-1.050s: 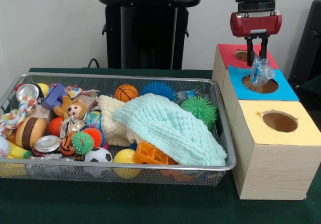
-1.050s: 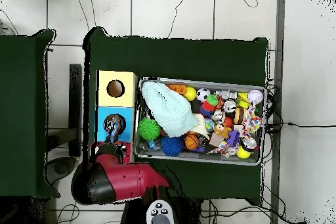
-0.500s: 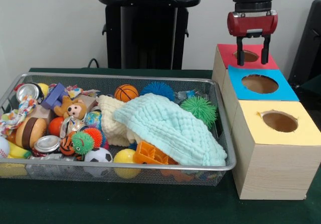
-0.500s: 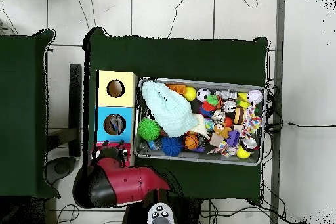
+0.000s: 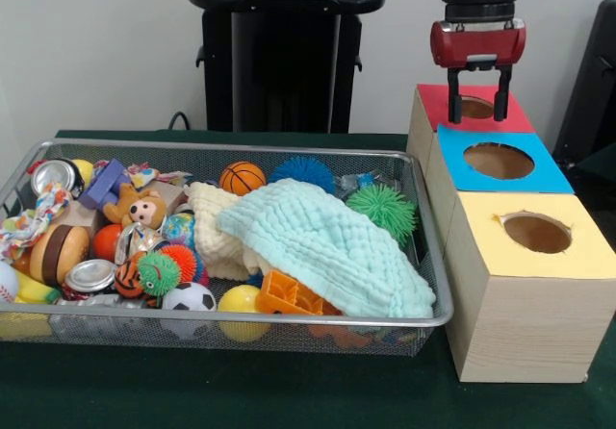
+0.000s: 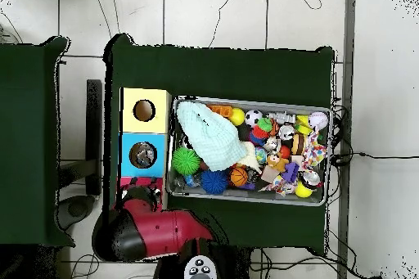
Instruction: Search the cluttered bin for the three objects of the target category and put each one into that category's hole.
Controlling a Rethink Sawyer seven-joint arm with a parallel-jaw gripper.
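My gripper point(image 5: 478, 112) hangs open and empty above the red-topped box point(image 5: 438, 104), its two fingers straddling that box's hole. Just in front of it is the blue-topped box point(image 5: 551, 174), whose hole point(image 5: 499, 161) looks empty from the front. In the overhead view a pale crumpled thing shows inside the blue box's hole point(image 6: 146, 155). The wire bin point(image 5: 241, 146) holds a jumble of toys: a mint cloth point(image 5: 327, 241), a green spiky ball point(image 5: 383, 208), a blue spiky ball point(image 5: 302, 171), a basketball point(image 5: 242, 177) and crushed cans point(image 5: 89, 275).
A yellow-topped box point(image 5: 582, 256) with its own hole stands nearest the camera, in line with the blue and red boxes beside the bin's right end. In the overhead view my red arm point(image 6: 155, 231) reaches in beside the red box. Green cloth covers the table.
One second ago my gripper held a crinkled clear wrapper over the blue hole. It has let go, opened and drawn back over the red box.
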